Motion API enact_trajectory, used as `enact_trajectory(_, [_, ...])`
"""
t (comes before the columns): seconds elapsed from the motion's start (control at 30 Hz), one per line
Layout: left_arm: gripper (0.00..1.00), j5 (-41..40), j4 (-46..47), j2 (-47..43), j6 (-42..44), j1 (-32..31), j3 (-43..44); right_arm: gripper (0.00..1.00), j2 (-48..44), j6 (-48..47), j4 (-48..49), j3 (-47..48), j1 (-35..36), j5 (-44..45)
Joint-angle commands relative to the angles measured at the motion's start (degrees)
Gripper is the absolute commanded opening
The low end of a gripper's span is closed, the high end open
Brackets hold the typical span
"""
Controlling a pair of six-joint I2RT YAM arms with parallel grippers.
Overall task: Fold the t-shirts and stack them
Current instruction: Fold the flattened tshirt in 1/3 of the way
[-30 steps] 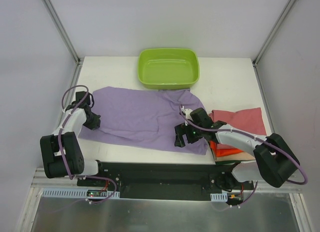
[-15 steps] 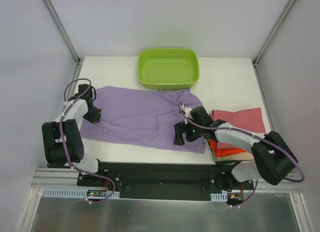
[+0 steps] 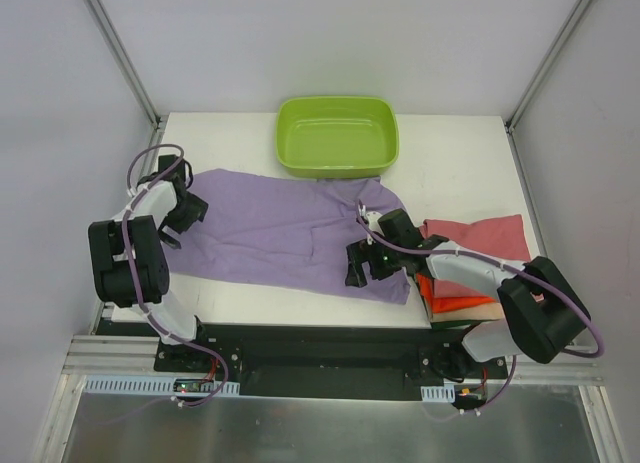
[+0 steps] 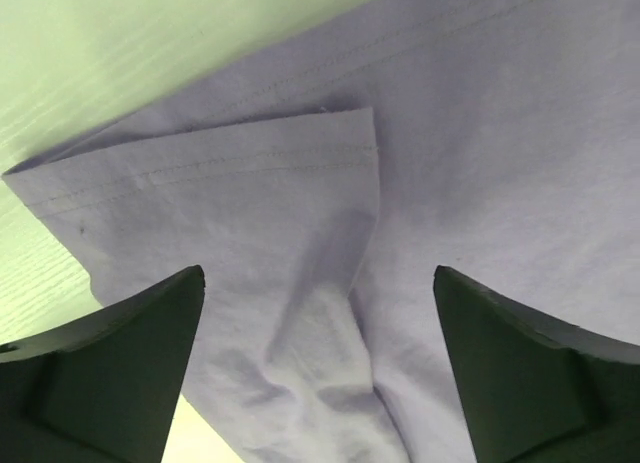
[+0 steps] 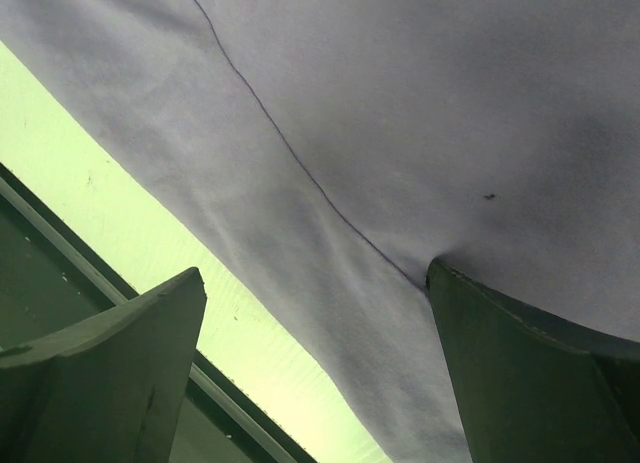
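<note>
Lilac t-shirt point(image 3: 285, 228): unfolded and spread flat, running from 9 o'clock on the tabletop point(image 3: 240, 133) past centre. Its far edge lies just beside the tub point(image 3: 337, 101) at 12 o'clock.
Finished stack: at 4 o'clock, rose-red t-shirt point(image 3: 485, 238) lying over orange t-shirt point(image 3: 450, 301). What lies beneath them looks beige.
Left claw point(image 3: 183, 215): wide open, holding nothing. It hangs over the shirt's left end, where the wrist view shows a sleeve point(image 4: 250, 183) doubled onto the body.
Left claw, change: over the last second it has travelled along the shirt's left edge, from about 8 o'clock up toward 9–10 o'clock.
Right claw point(image 3: 368, 271): spread apart, nothing held, low over the shirt's near right part at 5 o'clock. One finger seems to press into the cloth, though the close view leaves this uncertain.
Right claw, change: barely any, a slight drift toward 12 o'clock.
Shirt outline, change: little or none; no edge lifted.
Reading: both claws are probably still choosing grip points at opposite ends. The first fold of the lilac shirt has not begun, and it has yet to join the stack.
Watch: the doubled sleeve may need flattening, or a grip that takes both layers.
</note>
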Motion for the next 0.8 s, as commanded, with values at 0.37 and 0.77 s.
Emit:
enact_trajectory(0.37, [0.99, 7.16, 3.54, -26.52, 4.89, -1.17, -12.03, 0.96, -13.94, 3.05, -3.91, -4.84, 0.01, 8.33])
enact_trajectory(0.77, [0.99, 15.30, 14.47, -14.68, 5.86, -1.35, -18.03, 0.96, -4.38, 8.06, -3.46, -0.89, 6.08, 14.73])
